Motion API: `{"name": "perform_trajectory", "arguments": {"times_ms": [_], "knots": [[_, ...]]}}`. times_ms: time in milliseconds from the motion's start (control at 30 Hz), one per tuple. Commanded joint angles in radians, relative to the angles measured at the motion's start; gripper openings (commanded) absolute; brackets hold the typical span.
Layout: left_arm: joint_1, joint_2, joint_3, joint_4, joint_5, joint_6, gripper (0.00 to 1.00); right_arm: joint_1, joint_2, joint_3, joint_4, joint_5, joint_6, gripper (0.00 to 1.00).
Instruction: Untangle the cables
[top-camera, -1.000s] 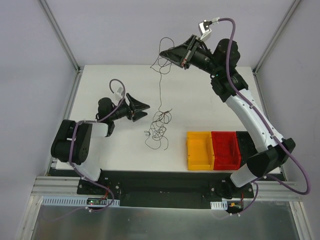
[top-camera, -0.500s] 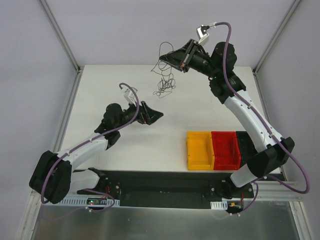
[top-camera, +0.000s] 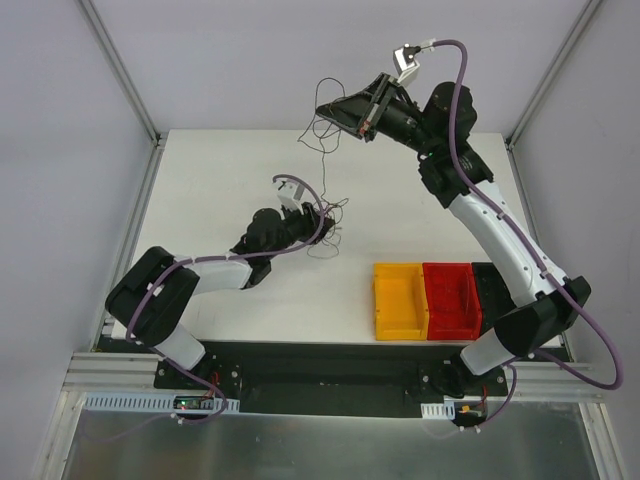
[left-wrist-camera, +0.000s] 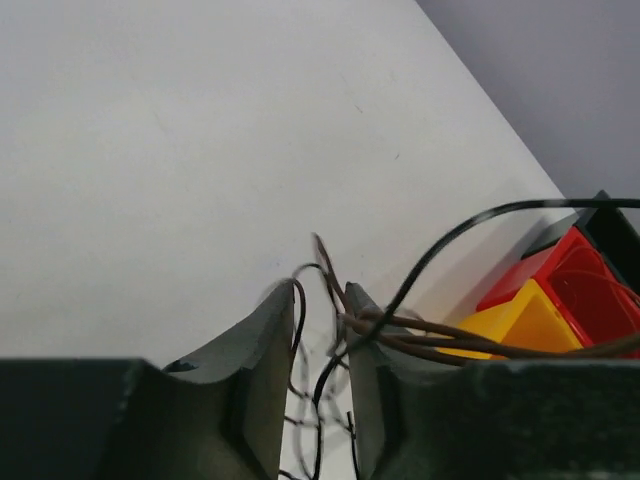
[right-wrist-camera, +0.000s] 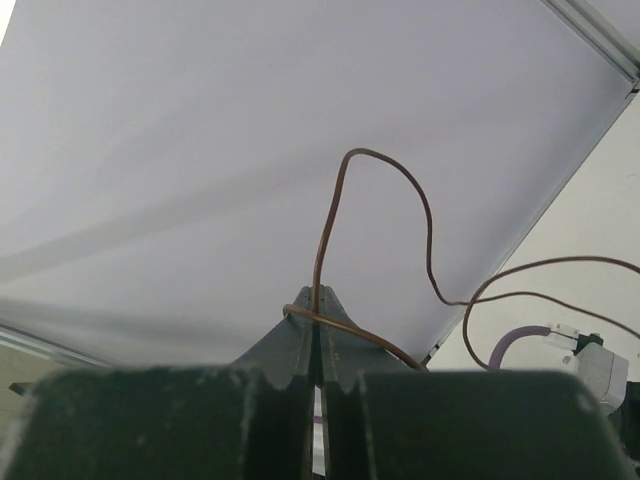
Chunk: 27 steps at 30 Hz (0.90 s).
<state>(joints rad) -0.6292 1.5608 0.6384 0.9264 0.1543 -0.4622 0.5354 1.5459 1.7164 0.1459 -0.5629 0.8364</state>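
The right gripper (top-camera: 326, 108) is raised high above the far side of the table (top-camera: 200, 180), its jaws clenched on the cables (right-wrist-camera: 322, 230). In the right wrist view a thin brown wire comes out of the pressed-together fingertips (right-wrist-camera: 315, 300), rises in a tall arch against the pale wall and drops away to the right, where more loops of it cross the view. Another strand wraps across the fingers just under their tips. From the overhead view, fine dark loops hang around and below this gripper, and a single thin strand runs down from them towards the middle of the table.

The left arm is stretched low over the table, with the left gripper (top-camera: 320, 222) at the lower end of that strand, in a small scribbly tangle of wires. In the left wrist view its jaws (left-wrist-camera: 320, 300) stand apart with a narrow gap. Brownish wires (left-wrist-camera: 400, 335) and one black wire run across the right finger and down through the gap, while a dark loop lies against the inner edge of the left finger. The wires look blurred there, and I cannot tell whether either finger presses on them.

A yellow bin (top-camera: 398, 300), a red bin (top-camera: 452, 298) and a black bin (top-camera: 490, 285) sit side by side, touching, on the near right part of the table, close to the right of the tangle.
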Motion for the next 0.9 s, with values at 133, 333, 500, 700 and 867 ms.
{"name": "perform_trajectory", "arguments": {"times_ms": [133,333,500,700,867], "knots": [[0.008,0.015,0.129,-0.076,-0.137,0.017,0.00,0.014,-0.073,0.078,0.041,0.032,-0.016,0.00],[0.196,-0.022,0.012,-0.307,-0.156,-0.206,0.00,-0.078,-0.038,0.263,-0.090,0.012,-0.063,0.00],[0.261,-0.152,-0.089,-0.434,-0.179,-0.242,0.00,-0.210,0.049,0.556,-0.226,-0.040,-0.043,0.00],[0.339,-0.269,-0.045,-0.682,-0.217,-0.271,0.00,-0.270,0.083,0.583,-0.220,-0.068,-0.023,0.01],[0.394,-0.335,0.078,-0.846,-0.196,-0.207,0.00,-0.264,-0.010,0.277,-0.160,-0.103,-0.049,0.01]]}}
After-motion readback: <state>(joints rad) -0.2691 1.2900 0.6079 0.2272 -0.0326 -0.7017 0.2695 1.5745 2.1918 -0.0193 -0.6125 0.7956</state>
